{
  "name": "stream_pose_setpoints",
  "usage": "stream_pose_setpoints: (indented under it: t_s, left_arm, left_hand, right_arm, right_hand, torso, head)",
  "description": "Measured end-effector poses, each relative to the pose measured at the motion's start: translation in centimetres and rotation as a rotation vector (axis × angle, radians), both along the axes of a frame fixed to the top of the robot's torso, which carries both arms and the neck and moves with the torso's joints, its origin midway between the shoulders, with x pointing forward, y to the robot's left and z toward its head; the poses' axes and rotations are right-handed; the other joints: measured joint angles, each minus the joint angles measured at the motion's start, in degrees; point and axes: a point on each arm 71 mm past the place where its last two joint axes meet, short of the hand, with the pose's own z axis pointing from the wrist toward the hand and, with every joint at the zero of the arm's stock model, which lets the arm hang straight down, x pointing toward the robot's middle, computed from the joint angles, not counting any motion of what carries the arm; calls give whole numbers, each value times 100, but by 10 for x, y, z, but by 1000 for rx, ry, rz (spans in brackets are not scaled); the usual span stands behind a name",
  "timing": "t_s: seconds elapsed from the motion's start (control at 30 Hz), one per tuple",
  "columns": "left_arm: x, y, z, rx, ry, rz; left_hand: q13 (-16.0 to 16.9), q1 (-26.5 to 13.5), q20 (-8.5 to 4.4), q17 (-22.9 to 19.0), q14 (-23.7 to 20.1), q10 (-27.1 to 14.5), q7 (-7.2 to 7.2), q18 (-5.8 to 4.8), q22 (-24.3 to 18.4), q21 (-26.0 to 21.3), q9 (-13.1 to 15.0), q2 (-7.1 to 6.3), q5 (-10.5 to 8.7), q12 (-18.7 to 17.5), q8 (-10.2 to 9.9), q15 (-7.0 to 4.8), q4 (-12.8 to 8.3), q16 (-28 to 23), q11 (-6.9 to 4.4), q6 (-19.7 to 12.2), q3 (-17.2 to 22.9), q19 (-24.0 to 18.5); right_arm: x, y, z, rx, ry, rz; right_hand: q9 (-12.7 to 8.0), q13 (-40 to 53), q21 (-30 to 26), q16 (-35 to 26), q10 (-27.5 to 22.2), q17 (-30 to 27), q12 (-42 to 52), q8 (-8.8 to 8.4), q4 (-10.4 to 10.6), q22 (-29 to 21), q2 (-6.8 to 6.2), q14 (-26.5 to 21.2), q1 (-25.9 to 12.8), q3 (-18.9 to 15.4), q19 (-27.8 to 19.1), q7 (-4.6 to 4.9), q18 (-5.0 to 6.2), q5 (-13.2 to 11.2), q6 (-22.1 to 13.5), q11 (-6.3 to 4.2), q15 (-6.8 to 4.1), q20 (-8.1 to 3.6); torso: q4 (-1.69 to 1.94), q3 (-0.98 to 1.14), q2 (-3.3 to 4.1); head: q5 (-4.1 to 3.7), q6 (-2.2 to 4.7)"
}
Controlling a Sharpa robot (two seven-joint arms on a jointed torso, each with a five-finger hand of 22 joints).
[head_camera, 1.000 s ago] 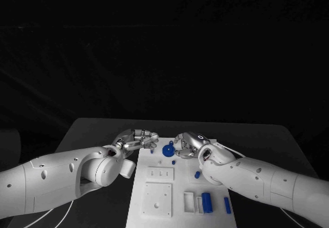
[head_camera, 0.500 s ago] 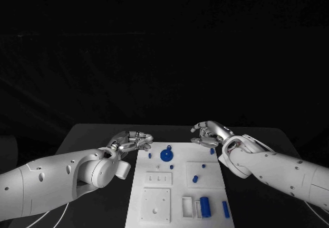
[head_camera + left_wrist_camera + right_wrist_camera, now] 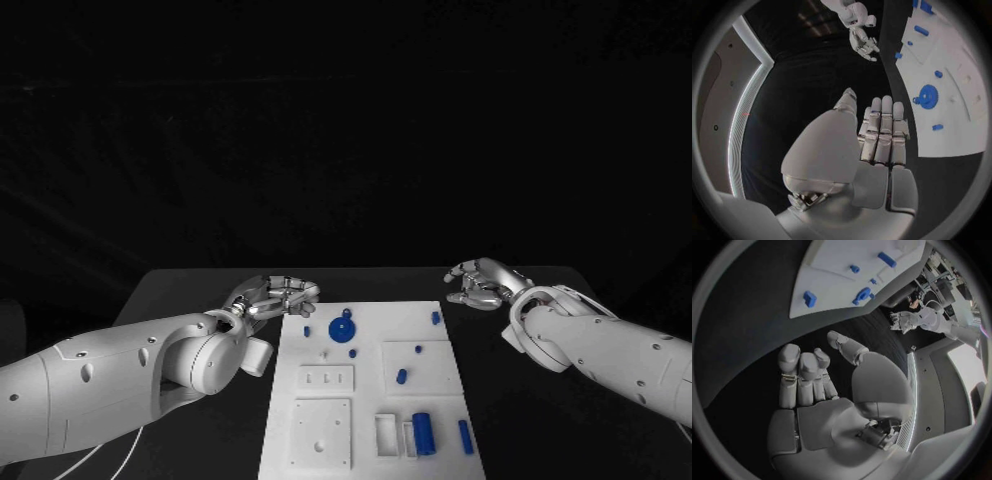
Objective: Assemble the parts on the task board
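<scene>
The white task board [image 3: 361, 395] lies in the middle of the table. A round blue gear [image 3: 342, 330] stands near its far edge, with small blue parts around it [image 3: 309, 329] [image 3: 434, 317] [image 3: 401, 376]. A blue cylinder [image 3: 423, 432] and a blue bar [image 3: 464, 436] lie at the near right. My left hand [image 3: 278, 295] hovers just off the board's far left corner, fingers apart and empty; the left wrist view shows the gear [image 3: 927, 96] beyond its fingers [image 3: 882, 132]. My right hand [image 3: 483, 280] hangs off the far right corner, holding nothing, its fingers [image 3: 801, 375] loosely bent.
Black table [image 3: 188, 290] surrounds the board on all sides. The board has several recessed slots, among them a square plate [image 3: 323, 430] at the near left and a small block with holes [image 3: 327, 378].
My right hand has moved right from beside the blue gear, off the board's far right corner. The left hand has stayed about where it was. The camera has shifted.
</scene>
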Motion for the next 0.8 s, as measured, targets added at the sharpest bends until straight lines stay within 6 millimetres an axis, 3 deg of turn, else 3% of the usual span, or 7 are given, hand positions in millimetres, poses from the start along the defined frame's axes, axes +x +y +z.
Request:
stream_pose_setpoints:
  t_s: [0.13,0.3,0.53,0.8]
  left_arm:
    - [-1,0,-1,-1,1,-2]
    - [-2,-1,-2,-4,4,-8]
    - [-5,-6,-4,-10,10,-23]
    - [-8,-10,-3,-18,13,-40]
  left_hand:
    - [0,0,0,1,0,0,0,0,-6,0,5,0,0,0,0,0,10,0,0,0,-10,0]
    - [-1,23,0,7,0,-14,0,-1,-5,0,13,22,0,0,-13,0,13,0,14,0,-13,0]
    - [-5,23,0,14,0,-63,0,-1,-11,0,18,22,0,-40,-22,0,13,0,22,0,-13,0]
    - [-7,23,0,13,0,-63,0,-1,-11,0,19,22,0,-40,-22,0,13,0,22,0,-13,0]
  right_arm:
    - [-1,-10,-11,-41,23,-3]
    - [0,-2,-25,-74,43,18]
    - [2,6,-34,-100,48,27]
    - [4,11,-37,-117,46,31]
  right_hand:
    - [0,-1,0,-23,-23,3,0,0,-51,0,-35,-20,35,-39,-6,-18,-1,0,18,-23,-20,6]
    - [-1,-7,0,-27,-52,2,0,0,-71,0,-63,-42,63,-59,-41,-19,0,0,18,-52,-42,42]
    - [-16,-15,0,-62,-92,9,0,0,-86,0,-100,-81,99,-75,-72,-106,5,0,-69,-91,-62,71]
    - [-16,-20,0,-62,-92,9,0,-21,-86,0,-100,-81,99,-75,-72,-106,6,0,-69,-92,-62,71]
  torso:
    - [-23,22,-8]
    - [-33,36,-5]
    - [-16,48,10]
    - [7,83,66]
  head:
    - [-44,-21]
    - [-108,-45]
    - [-201,-74]
    - [-238,-79]
